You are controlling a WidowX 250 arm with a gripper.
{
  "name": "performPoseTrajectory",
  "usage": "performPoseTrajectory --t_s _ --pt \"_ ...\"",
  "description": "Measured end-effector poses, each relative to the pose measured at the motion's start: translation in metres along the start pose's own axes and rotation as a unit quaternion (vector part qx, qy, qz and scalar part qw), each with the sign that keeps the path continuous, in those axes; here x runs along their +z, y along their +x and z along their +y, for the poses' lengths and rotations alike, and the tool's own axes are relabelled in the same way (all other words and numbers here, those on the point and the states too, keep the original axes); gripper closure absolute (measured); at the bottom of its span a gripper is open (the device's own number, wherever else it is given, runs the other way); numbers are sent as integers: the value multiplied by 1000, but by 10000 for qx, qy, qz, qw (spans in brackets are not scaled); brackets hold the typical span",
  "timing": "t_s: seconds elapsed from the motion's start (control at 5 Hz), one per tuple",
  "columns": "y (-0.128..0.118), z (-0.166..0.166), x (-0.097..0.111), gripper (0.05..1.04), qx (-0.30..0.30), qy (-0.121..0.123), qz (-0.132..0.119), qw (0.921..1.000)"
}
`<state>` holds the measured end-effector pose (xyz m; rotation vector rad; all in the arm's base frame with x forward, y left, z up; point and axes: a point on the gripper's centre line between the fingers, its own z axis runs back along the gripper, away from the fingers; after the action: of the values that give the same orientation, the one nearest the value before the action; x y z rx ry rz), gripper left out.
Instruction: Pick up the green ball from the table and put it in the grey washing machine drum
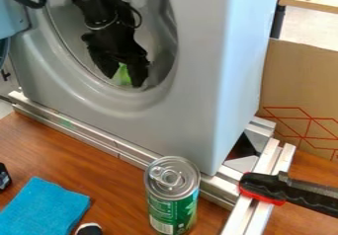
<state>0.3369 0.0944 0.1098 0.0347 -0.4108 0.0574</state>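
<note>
The black gripper (123, 79) hangs inside the round opening of a grey front-loading machine (191, 66), near the lower edge of the opening. Its fingers stand apart and point down. A small bright green thing (123, 74) shows between them, low in the drum; whether the fingers touch it, I cannot tell.
A green can (173, 199) stands on the wooden table (109, 182), right of a folded blue cloth (45, 208). Metal rails (99, 139) run along the machine's base. A black-and-red handled tool (264, 187) lies across the right rails, near a cardboard sheet (297, 81).
</note>
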Motion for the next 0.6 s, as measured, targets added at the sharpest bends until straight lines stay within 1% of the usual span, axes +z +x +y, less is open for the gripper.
performPoseTrajectory --t_s 0.2,0.4,0.6 --pt "-42 3 31 86 85 299 74 9995" --pt "-89 3 46 86 132 639 427 9970" --pt "-142 14 45 86 390 653 1108 9909"
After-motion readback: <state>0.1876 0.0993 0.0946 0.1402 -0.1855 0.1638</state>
